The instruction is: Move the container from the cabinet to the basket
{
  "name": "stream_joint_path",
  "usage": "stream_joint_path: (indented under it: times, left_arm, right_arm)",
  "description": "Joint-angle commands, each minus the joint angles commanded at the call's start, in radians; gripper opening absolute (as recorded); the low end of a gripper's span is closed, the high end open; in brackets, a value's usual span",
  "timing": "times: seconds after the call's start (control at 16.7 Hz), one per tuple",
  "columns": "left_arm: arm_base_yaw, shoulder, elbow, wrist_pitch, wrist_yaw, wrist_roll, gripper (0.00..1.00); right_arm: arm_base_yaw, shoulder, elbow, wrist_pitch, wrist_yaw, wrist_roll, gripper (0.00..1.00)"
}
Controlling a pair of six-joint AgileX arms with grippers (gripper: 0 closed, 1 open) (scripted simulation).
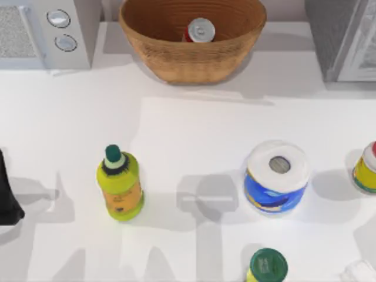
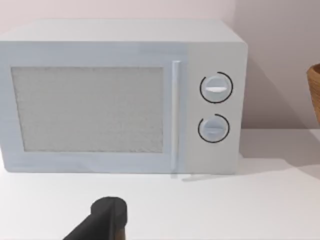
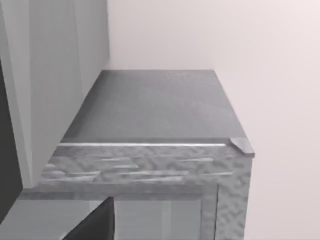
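Left hand (image 1: 9, 200) far from container (image 1: 200, 30) in basket (image 1: 176, 61); grip state unclear.

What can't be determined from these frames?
- Container body: hidden by the basket wall in the top view.
- Left gripper: cut off by the left wrist view's edge, fingers unreadable.
- Cabinet interior: cut off by the top view's edge.
- Yellow jar: cut off at the right edge.

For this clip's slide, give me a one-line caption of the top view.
Red can sits inside the basket; cabinet at the table's back right.
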Motion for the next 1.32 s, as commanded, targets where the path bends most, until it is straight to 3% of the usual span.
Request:
stream_joint_path:
  times: [0.18, 0.36, 0.6, 1.02, 1.2, 1.32]
  left_arm:
    - [0.0, 0.0, 0.0, 0.0, 0.0, 0.0, 1.0]
    - [0.0, 0.0, 0.0, 0.0, 0.0, 0.0, 1.0]
    - [0.0, 0.0, 0.0, 0.0, 0.0, 0.0, 1.0]
    - [0.0, 0.0, 0.0, 0.0, 0.0, 0.0, 1.0]
    - [0.0, 0.0, 0.0, 0.0, 0.0, 0.0, 1.0]
    - [0.0, 0.0, 0.0, 0.0, 0.0, 0.0, 1.0]
  right_arm:
    - [0.063, 0.002, 0.011, -0.002, 0.063, -0.001, 1.0]
    - [0.21, 0.005, 0.026, -0.009, 0.21, -0.004, 1.0]
    - [0.515, 0.01, 0.038, -0.027, 0.515, -0.007, 1.0]
    - [1.159, -0.015, 0.015, -0.051, 1.159, -0.009, 1.0]
    - [1.361, -0.033, -0.004, -0.057, 1.36, -0.01, 1.0]
    - [1.442, -0.042, -0.014, -0.059, 1.441, -0.01, 1.0]
